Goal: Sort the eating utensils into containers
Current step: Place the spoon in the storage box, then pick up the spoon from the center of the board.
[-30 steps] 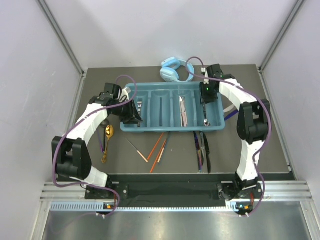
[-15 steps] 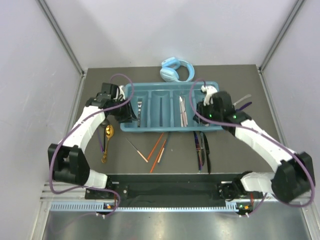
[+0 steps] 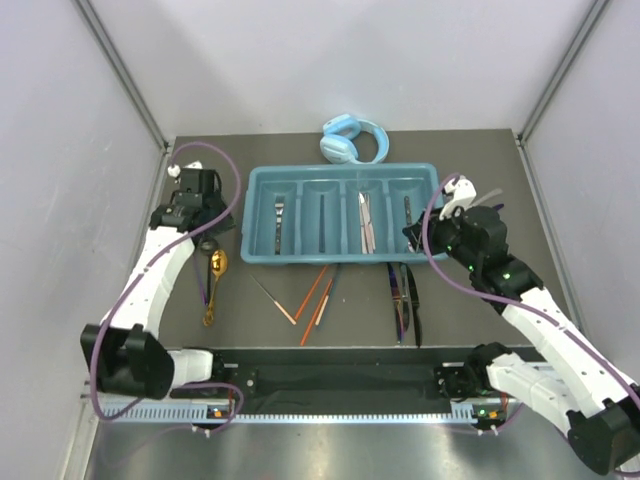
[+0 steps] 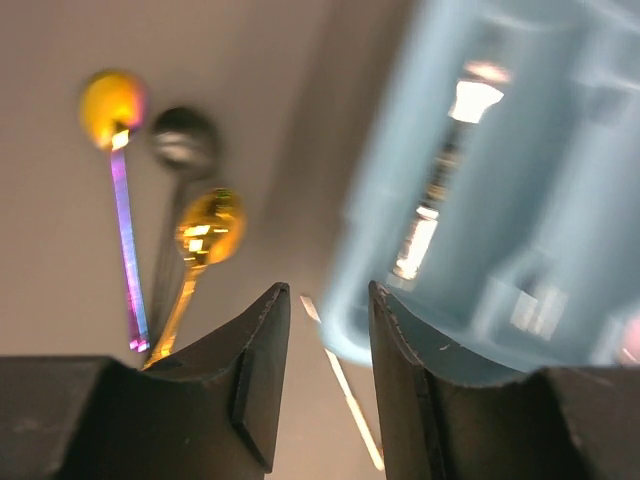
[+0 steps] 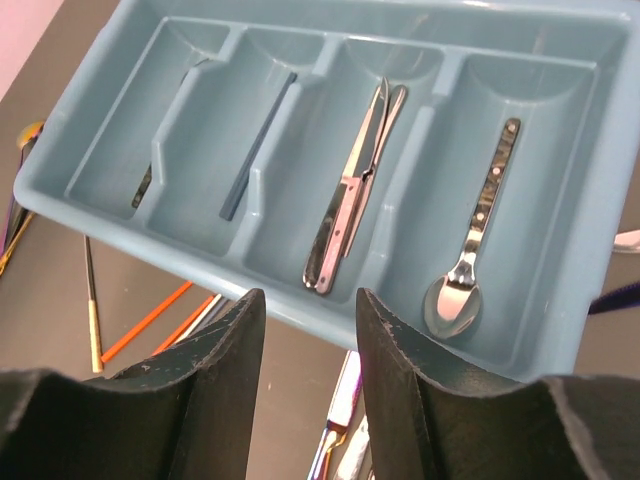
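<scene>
Hovering near the tray [image 3: 340,169], left end effector [image 4: 326,296] and right end effector [image 5: 310,300], both empty, narrowly parted.

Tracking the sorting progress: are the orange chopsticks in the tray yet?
No, the orange chopsticks lie on the table just in front of the tray, outside its compartments.

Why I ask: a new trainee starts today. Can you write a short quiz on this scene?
1. True or false: the silver spoon lies in an end compartment of the tray.
2. The headphones lie: A) in the tray; B) beyond the tray's far side; C) by the arm bases.
3. Fill in: the gold spoon and orange chopsticks lie ___ the tray.
Key: 1 true; 2 B; 3 outside.
</scene>
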{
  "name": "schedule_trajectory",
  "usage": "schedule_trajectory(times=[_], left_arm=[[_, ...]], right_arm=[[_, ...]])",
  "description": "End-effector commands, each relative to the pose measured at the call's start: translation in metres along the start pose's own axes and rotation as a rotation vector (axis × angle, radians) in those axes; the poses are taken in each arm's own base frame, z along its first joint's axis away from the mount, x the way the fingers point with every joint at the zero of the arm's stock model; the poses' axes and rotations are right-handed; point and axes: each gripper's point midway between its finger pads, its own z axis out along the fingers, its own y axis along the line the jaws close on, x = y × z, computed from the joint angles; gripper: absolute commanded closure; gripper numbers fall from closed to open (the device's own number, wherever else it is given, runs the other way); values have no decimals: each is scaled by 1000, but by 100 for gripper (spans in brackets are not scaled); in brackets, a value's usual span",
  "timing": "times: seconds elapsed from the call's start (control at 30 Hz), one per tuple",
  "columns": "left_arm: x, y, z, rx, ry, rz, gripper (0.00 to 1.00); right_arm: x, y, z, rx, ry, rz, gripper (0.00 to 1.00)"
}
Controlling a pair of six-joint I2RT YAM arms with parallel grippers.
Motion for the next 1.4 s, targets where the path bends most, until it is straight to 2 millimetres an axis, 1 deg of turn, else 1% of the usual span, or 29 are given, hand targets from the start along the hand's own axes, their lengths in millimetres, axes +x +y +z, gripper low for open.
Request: schedule_trajectory(times=[0.0,0.03,0.07,0.1,0.17,0.2,0.23,0.3,0.33,0.37,0.4,0.5,0.53,0.6,0.73,0.87,1.07,1.13,1.27,1.37], left_arm=[[8,62,23,-230,44,-111,58],[14,66,26,-211,69,-131,58],[14,71,27,-204,74,-131,58],[15,74,28,-199,82,-130,58],[26,71,30,-177,124,-115,58],[31,72,32,-181,149,-110,58],[41,77,31,-203,187,-106,58],[50,85,34,-244,217,-106,58],[59,88,37,-250,240,-95,58],[64,88,40,-246,254,-94,58],[75,91,44,-252,285,-93,58],[92,94,52,-260,326,-102,58],[102,97,55,-267,350,-103,58],[107,99,59,-273,371,-100,58],[107,103,66,-309,396,-85,58],[121,110,75,-343,462,-64,59],[128,122,81,-418,503,-45,60],[127,126,79,-439,494,-50,60],[117,129,77,-457,459,-35,60],[118,127,79,-448,470,-35,61]], right_arm=[[-22,5,-8,0,-58,27,58],[-22,5,-10,-2,-59,27,58],[-24,6,-13,-5,-69,23,58],[-22,5,-14,-3,-68,22,58],[-22,3,-18,8,-79,20,58],[-17,0,-17,19,-75,16,58],[-17,-2,-18,23,-79,15,58],[-12,-5,-16,35,-76,12,56],[-10,-6,-15,35,-71,12,56],[-7,-7,-13,37,-59,8,55],[-6,-8,-12,36,-54,7,55],[-2,-8,-10,32,-35,2,55],[-2,-8,-10,30,-33,2,55],[-2,-6,-12,17,-41,7,55],[-5,-4,-17,6,-65,13,55],[-6,-6,-19,8,-73,15,55],[-8,-7,-23,11,-89,15,54],[-9,-6,-24,5,-93,12,53],[-10,-5,-24,1,-91,9,53],[-10,-4,-22,-3,-88,9,52]])
